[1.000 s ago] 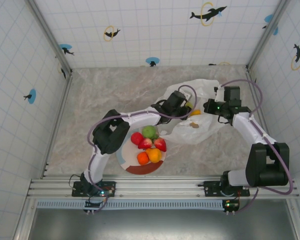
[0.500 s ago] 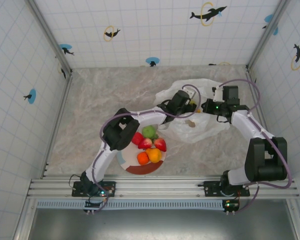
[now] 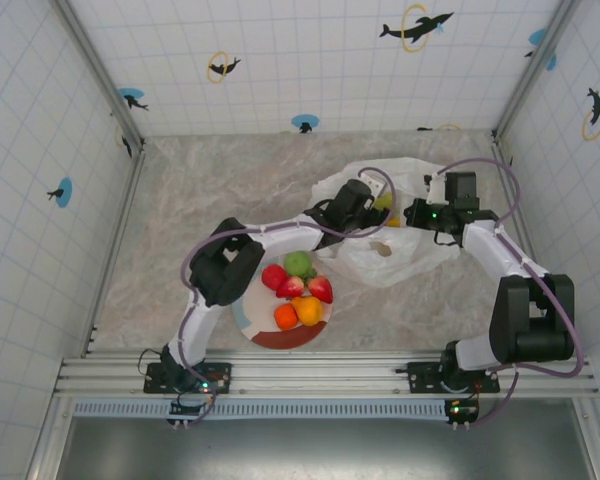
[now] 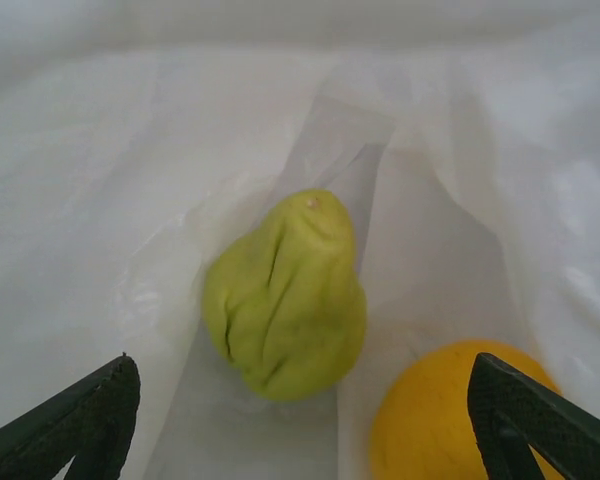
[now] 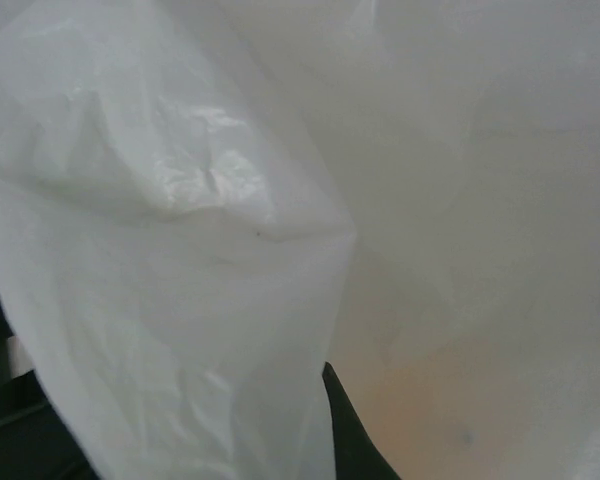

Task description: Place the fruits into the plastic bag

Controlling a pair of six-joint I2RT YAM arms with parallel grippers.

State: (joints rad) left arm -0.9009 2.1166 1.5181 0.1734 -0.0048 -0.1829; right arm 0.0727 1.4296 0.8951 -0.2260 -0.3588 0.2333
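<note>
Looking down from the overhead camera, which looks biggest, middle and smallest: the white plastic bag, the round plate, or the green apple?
1. plastic bag, though the arms cover part of it
2. plate
3. green apple, clearly smallest

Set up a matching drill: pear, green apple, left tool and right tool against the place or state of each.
1. pear
2. green apple
3. left tool
4. right tool

A. open
B. on the plate
C. shut on the plastic bag
D. lying inside that bag

Pairs: 1-D, 2-B, 3-A, 4-C.
</note>
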